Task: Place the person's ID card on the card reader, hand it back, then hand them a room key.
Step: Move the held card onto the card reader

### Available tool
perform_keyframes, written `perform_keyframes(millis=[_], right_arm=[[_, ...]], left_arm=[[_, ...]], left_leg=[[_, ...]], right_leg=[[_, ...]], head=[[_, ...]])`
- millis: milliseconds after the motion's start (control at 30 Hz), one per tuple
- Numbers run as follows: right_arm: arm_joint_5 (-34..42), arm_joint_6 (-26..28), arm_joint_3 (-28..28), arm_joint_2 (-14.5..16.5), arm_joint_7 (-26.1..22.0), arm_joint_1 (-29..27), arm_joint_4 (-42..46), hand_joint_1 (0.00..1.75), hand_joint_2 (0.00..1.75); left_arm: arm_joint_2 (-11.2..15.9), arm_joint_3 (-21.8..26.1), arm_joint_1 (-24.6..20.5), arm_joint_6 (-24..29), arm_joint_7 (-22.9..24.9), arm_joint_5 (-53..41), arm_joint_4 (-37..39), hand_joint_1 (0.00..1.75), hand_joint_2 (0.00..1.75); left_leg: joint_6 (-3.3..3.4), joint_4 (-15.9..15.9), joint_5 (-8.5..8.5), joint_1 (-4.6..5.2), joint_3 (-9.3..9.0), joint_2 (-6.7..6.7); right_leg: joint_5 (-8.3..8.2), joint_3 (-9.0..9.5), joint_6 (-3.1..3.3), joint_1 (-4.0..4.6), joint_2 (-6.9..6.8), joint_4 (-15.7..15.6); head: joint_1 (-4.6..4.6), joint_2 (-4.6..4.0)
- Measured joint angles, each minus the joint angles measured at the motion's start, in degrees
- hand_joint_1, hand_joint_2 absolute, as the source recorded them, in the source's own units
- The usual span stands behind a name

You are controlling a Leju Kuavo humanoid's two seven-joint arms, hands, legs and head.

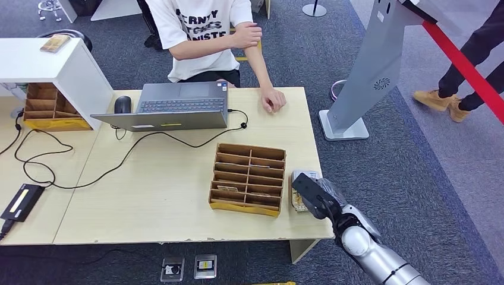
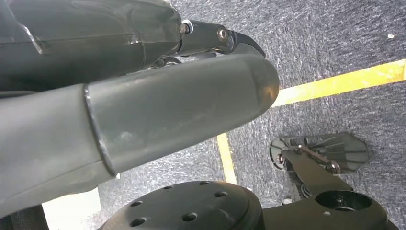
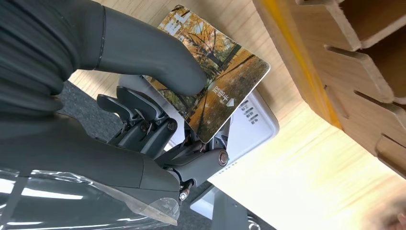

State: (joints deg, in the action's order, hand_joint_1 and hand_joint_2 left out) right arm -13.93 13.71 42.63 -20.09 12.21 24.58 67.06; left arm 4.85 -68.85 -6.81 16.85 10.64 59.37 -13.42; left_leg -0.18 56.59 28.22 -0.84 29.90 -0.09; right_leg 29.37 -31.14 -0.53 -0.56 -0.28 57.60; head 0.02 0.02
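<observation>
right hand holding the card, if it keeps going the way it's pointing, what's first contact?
Probably the white card reader: the right hand pinches the autumn-tree printed card just over it. Beyond that stands the brown cardboard compartment organizer. The gap between card and reader is unclear.

The card [image 3: 215, 79] under the right hand's [image 3: 143, 110] thumb is glossy, smooth plastic printed with autumn trees. The thumb is matt grey, smooth plastic or rubber; the fingers [image 3: 139, 120] below the card are dark, hard, with bare metal pins. Clear crinkled film wraps the wrist behind them. Just beyond the fingertips lies the reader [image 3: 256, 122], smooth white plastic. The organiser [image 1: 247, 178] beside it is raw brown corrugated cardboard, matt, with a yellow front edge. The table [image 1: 160, 196] is pale wood-grain, probably laminate, satin. The left hand's [image 2: 158, 110] thumb is matt grey, faintly scuffed. The carpet [image 1: 404, 178] is rough grey-blue pile.
</observation>
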Motion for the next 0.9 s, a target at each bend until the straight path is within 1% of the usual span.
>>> perform_keyframes(millis=[133, 333, 633, 900], right_arm=[[-0.87, 0.97, -0.27, -0.38, 1.56, -0.39, 2.58, 1.75, 1.75], [-3.07, 2.03, -1.44, -1.63, 4.07, -0.99, 8.79, 1.75, 1.75], [-8.55, 2.01, -3.5, -4.47, 9.3, -2.98, 21.23, 1.75, 1.75], [-10.9, 1.72, -5.45, -6.25, 10.72, -4.48, 29.55, 1.75, 1.75]], left_arm=[[0.0, 0.0, 0.01, 0.04, 0.0, 0.09, -0.01, 0.0, 0.0], [0.0, 0.0, 0.03, 0.09, 0.0, 0.52, 0.0, 0.0, 0.0], [0.0, 0.0, 0.07, 0.16, 0.0, 1.05, 0.0, 0.0, 0.0], [0.0, 0.0, 0.06, 0.06, -0.08, 1.08, 0.01, 0.0, 0.0]], left_leg=[[0.0, 0.0, 0.0, 0.0, 0.0, 0.0], [0.0, 0.01, 0.0, 0.0, -0.01, 0.01], [0.0, 0.01, 0.0, 0.0, -0.02, 0.01], [0.0, 0.01, 0.0, 0.01, -0.02, 0.02]], right_leg=[[0.0, 0.0, 0.0, 0.0, -0.01, 0.0], [0.0, 0.0, 0.0, 0.0, 0.0, 0.0], [0.0, 0.0, 0.0, 0.0, 0.01, 0.0], [0.0, 0.0, 0.0, -0.01, 0.0, 0.0]], head=[[0.0, 0.0], [0.0, 0.0], [0.0, 0.0], [-0.01, 0.0]])
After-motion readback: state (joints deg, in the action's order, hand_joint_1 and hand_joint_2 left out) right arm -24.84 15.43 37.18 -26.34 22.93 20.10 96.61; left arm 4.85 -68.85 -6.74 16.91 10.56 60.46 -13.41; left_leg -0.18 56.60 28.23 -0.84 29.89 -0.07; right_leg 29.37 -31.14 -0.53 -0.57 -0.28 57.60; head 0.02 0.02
